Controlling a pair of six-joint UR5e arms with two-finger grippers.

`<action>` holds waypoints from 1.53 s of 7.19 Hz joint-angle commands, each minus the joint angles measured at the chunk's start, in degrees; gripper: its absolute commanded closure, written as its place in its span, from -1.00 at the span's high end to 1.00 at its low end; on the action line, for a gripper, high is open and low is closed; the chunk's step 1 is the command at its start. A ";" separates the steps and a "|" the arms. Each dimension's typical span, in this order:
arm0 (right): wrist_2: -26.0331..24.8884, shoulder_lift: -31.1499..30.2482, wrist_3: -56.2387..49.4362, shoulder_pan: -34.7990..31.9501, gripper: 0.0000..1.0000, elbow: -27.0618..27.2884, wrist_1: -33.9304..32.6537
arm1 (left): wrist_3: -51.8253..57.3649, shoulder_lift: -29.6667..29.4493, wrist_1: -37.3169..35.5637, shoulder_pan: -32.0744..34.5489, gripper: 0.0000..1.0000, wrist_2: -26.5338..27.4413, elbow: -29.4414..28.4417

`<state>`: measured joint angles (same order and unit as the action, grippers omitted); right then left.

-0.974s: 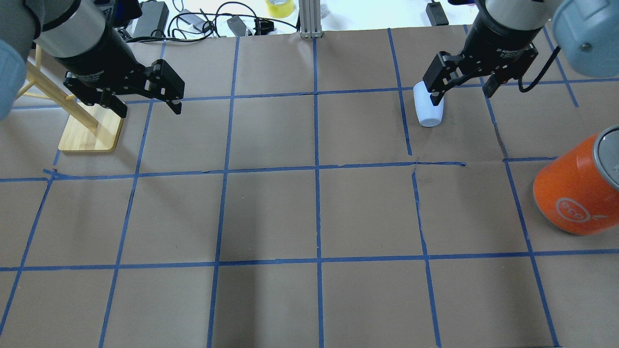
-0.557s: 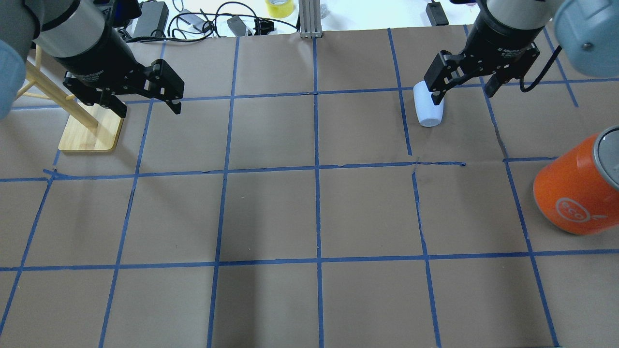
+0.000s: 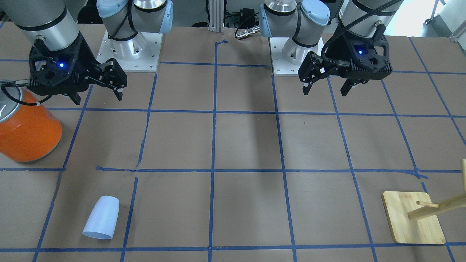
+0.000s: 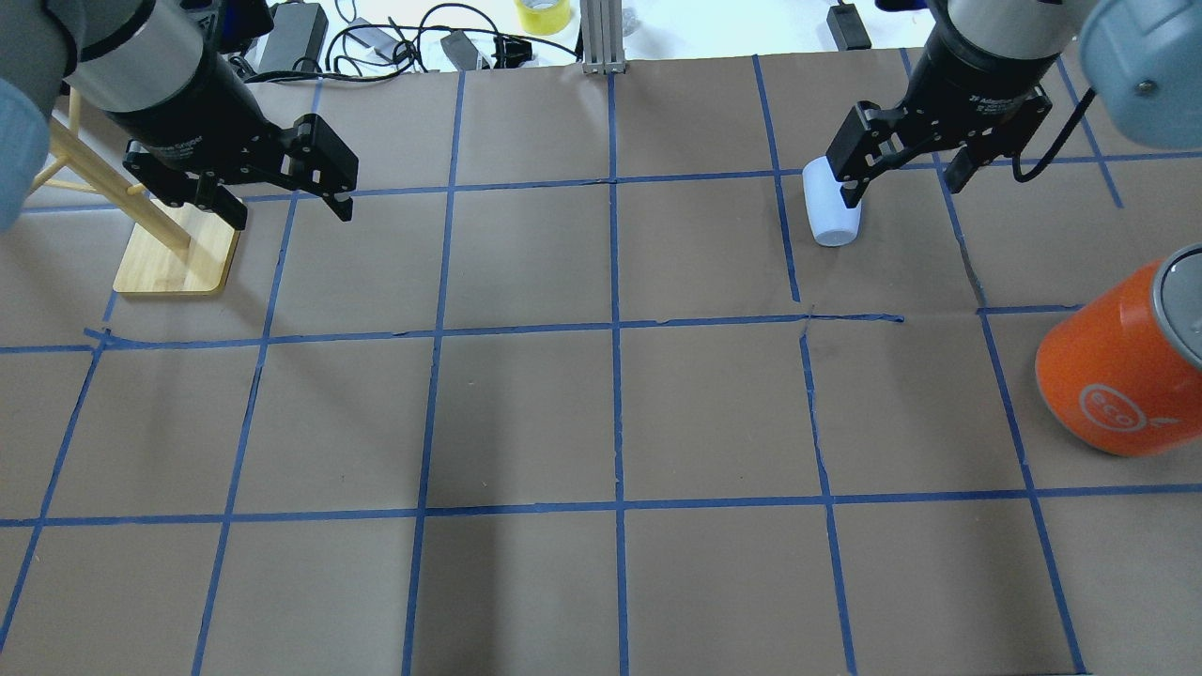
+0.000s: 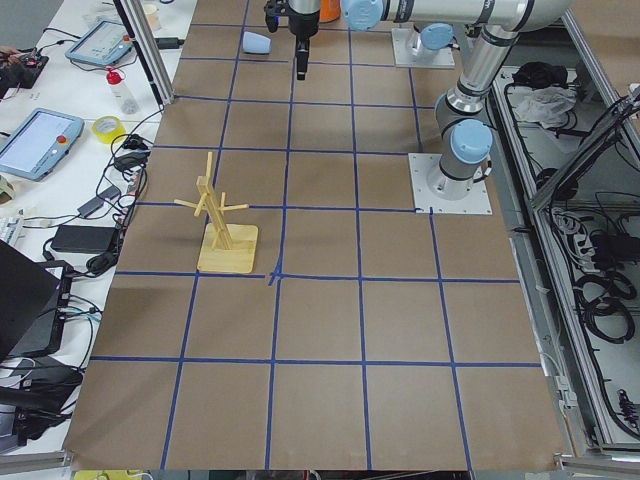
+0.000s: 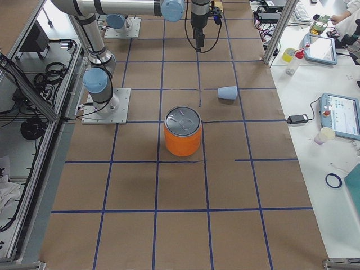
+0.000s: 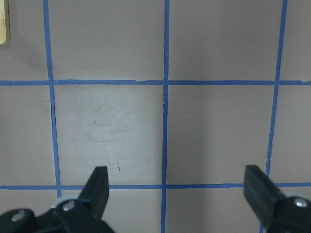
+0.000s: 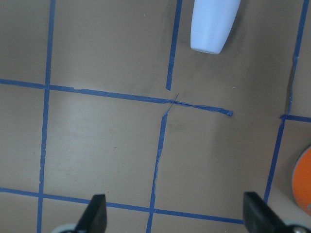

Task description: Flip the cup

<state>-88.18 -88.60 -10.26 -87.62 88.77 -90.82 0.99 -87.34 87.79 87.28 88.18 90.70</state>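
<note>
The cup (image 3: 101, 217) is a small pale blue-white tumbler lying on its side on the brown paper. It also shows in the overhead view (image 4: 831, 214) and at the top of the right wrist view (image 8: 211, 24). My right gripper (image 4: 903, 183) is open and empty and hovers above the table, just to the right of the cup in the overhead view. In the front-facing view the right gripper (image 3: 97, 96) is well clear of the cup. My left gripper (image 4: 289, 212) is open and empty, high over the far left of the table.
A large orange can (image 4: 1117, 371) with a silver top stands at the right edge. A wooden peg stand (image 4: 174, 253) stands beside the left gripper. Blue tape lines grid the paper. Cables and devices lie beyond the table's far edge.
My right gripper has drifted slightly to the right and away. The cup and the left arm have not moved.
</note>
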 commanded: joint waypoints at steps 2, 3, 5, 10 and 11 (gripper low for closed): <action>0.11 7.27 0.06 0.16 1.00 -0.09 -13.13 | -0.02 0.06 0.36 -0.09 1.00 0.15 0.09; 0.02 10.17 0.15 0.16 1.00 0.00 -14.72 | 0.06 0.06 0.27 -0.18 1.00 0.15 0.09; 0.20 11.52 -0.03 0.43 1.00 0.00 -15.35 | 0.06 0.15 0.27 -0.10 1.00 0.15 0.09; 0.55 24.41 14.20 4.91 1.00 -1.13 -26.22 | 0.06 0.15 0.27 -0.10 1.00 0.06 0.09; 0.29 27.22 15.25 4.56 1.00 -0.97 -31.03 | 0.15 0.15 0.27 -0.10 1.00 0.06 0.09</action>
<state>-87.71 -64.98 2.43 -82.78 87.94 -116.81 1.10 -87.19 88.07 87.18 88.25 90.78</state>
